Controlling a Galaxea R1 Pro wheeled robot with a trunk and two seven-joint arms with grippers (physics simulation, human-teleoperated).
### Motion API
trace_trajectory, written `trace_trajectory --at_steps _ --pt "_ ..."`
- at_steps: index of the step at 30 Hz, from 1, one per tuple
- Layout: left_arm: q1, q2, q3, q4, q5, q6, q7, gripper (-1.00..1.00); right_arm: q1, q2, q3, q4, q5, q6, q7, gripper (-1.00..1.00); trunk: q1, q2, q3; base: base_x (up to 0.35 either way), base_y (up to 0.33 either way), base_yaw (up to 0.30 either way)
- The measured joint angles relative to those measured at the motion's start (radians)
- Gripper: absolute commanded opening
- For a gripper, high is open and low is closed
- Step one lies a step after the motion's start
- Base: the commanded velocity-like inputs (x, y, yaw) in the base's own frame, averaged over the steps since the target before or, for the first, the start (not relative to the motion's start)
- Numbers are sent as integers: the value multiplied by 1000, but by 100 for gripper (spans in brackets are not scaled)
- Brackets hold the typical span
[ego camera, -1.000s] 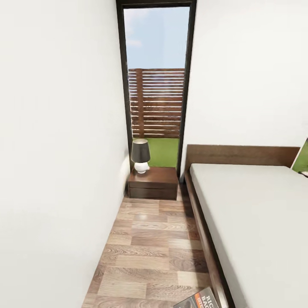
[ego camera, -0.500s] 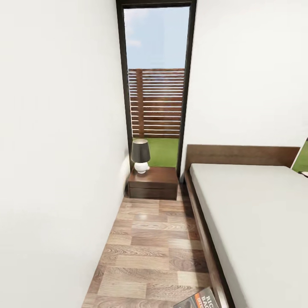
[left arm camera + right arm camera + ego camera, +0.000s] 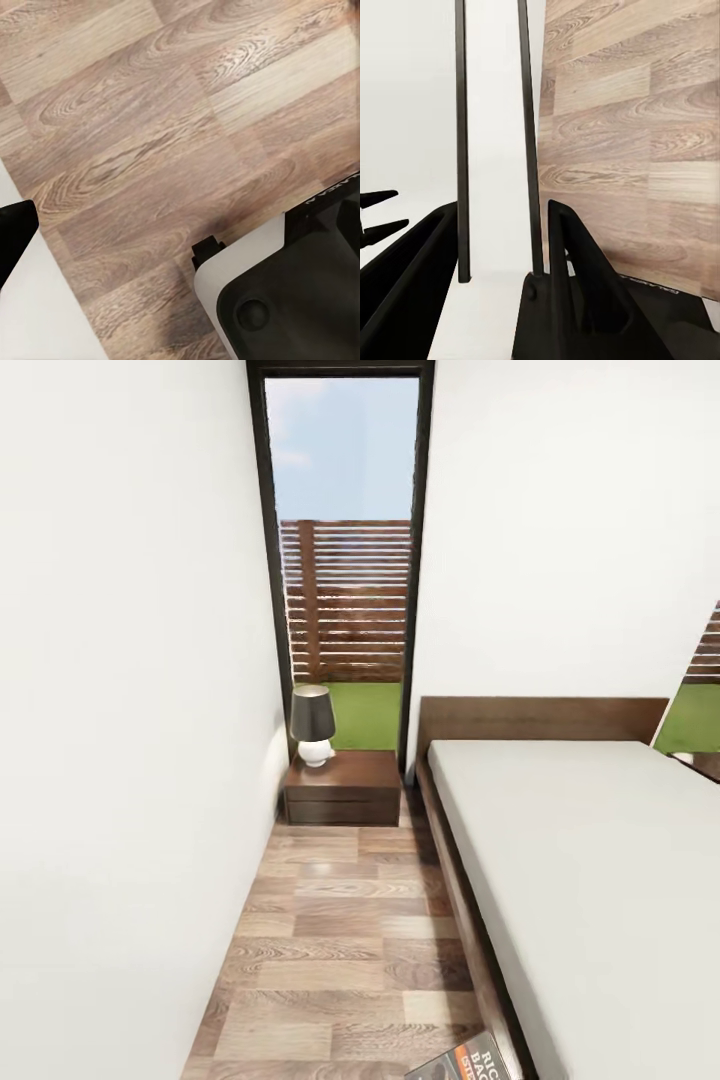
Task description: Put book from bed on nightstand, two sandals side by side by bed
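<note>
Book is seen at the near edge of the head view, held up over the plank floor beside the bed. In the right wrist view it is gripped edge-on between the fingers of the right gripper, pointed down at the floor. The left gripper is spread. Farther off, a nightstand with a lamp stands below the window.
</note>
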Motion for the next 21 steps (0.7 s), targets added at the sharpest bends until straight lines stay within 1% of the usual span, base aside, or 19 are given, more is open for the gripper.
trace_trajectory --at_steps 2,5,21 --pt "0 0 0 0 0 0 0 100 0 0 0 0 0 0 0 -100 0 0 0 60 0 -15" --pt "0 0 0 0 0 0 0 100 0 0 0 0 0 0 -1 -100 0 0 0 231 0 -5" --pt "0 0 0 0 0 0 1 100 0 0 1 0 2 0 -2 -100 -1 0 0 326 0 0"
